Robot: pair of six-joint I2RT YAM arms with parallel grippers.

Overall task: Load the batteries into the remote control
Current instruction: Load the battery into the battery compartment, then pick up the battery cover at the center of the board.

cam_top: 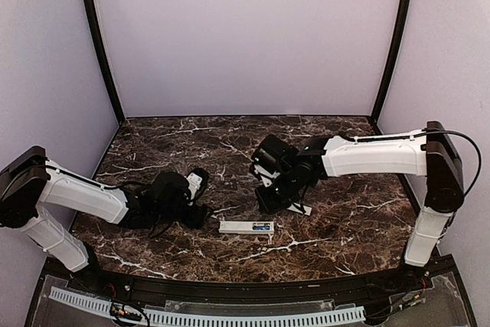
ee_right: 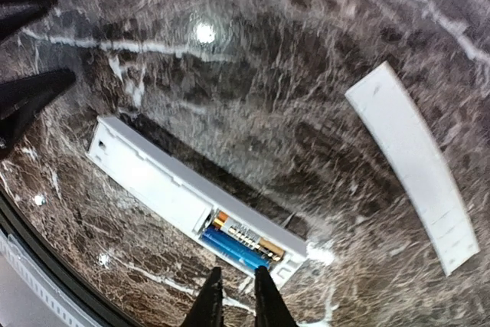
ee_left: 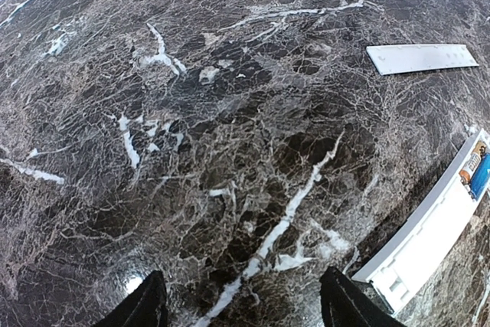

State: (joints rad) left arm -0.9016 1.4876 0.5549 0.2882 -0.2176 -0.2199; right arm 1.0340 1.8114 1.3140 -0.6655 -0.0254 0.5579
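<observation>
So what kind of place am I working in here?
Probably an enclosed robot test cell, not a home: plain lilac walls, a marble-pattern tabletop, and a slotted cable duct along the near edge.

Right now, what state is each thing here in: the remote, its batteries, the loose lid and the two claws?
remote control: lying flat, battery compartment uncovered.
batteries: two, side by side in the compartment.
battery cover: off, lying apart from the remote.
left gripper: open, empty.
right gripper: jaws a narrow gap apart, empty, above the batteries.
</observation>
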